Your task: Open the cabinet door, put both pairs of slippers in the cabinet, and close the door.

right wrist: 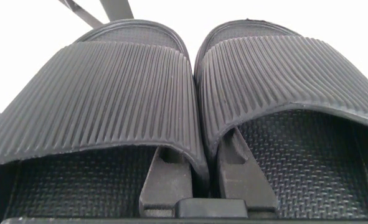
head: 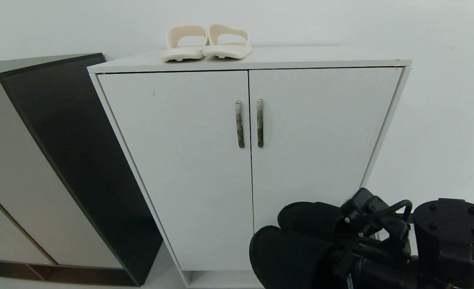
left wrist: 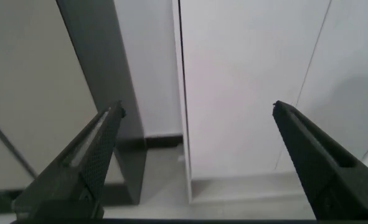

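left gripper (left wrist: 197, 109) jaws wide | right gripper (right wrist: 202, 168) jaws clamping ribbed black slippers (right wrist: 127, 87) | cabinet (head: 181, 160) doors shut, beige slippers (head: 207, 42) on top

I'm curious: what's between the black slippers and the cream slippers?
From the black slippers up: two shut doors with handles, in the head view.
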Controlling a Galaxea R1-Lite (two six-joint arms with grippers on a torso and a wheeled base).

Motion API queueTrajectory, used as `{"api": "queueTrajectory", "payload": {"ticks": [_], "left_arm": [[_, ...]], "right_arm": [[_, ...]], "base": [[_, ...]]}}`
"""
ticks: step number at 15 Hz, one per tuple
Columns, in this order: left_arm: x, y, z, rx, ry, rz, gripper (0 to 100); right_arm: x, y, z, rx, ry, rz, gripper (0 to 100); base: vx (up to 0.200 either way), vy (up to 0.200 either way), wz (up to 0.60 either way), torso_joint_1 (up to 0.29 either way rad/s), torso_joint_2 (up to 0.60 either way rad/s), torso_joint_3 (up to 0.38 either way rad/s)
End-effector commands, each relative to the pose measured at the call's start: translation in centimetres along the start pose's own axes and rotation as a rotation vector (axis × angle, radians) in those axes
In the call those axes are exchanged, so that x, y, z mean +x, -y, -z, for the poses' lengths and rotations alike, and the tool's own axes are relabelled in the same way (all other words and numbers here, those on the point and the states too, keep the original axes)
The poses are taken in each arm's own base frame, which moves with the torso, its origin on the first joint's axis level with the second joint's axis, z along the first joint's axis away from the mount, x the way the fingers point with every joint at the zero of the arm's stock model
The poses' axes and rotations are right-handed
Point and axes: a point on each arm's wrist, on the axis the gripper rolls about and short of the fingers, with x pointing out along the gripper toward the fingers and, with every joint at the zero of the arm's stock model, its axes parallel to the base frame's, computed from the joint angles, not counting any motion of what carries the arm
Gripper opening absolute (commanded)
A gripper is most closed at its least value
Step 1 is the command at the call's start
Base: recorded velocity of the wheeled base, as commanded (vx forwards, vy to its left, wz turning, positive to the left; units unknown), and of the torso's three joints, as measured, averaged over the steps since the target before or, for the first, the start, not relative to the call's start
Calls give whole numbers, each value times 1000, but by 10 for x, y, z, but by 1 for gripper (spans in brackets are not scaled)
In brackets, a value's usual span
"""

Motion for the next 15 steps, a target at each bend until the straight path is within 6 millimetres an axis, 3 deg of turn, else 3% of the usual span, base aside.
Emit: {"api": "queueTrajectory", "payload": {"ticks": [1, 5, 8, 10, 12, 15], "left_arm": [[20, 0, -50, -51, -69, 108, 100], [93, 5, -71, -75, -206, 336, 100], [151, 20, -80, -65, -181, 457, 100], [173, 46, -88, -52, -159, 476, 100], [184, 70, -99, -44, -138, 531, 100], [204, 94, -110, -39, -133, 567, 100]], "right_arm": [[2, 0, 1, -1, -7, 2, 0], [1, 0, 2, -3, -10, 2, 0], [1, -4, 3, -10, -11, -12, 0], [0, -4, 5, -28, -15, -13, 0], [0, -5, 5, -30, 0, -22, 0], [1, -5, 6, -29, -7, -23, 0]], "base": [[0, 0, 0, 0, 0, 0], [0, 0, 0, 0, 0, 0], [0, 0, 0, 0, 0, 0], [0, 0, 0, 0, 0, 0], [0, 0, 0, 0, 0, 0], [0, 0, 0, 0, 0, 0]]}}
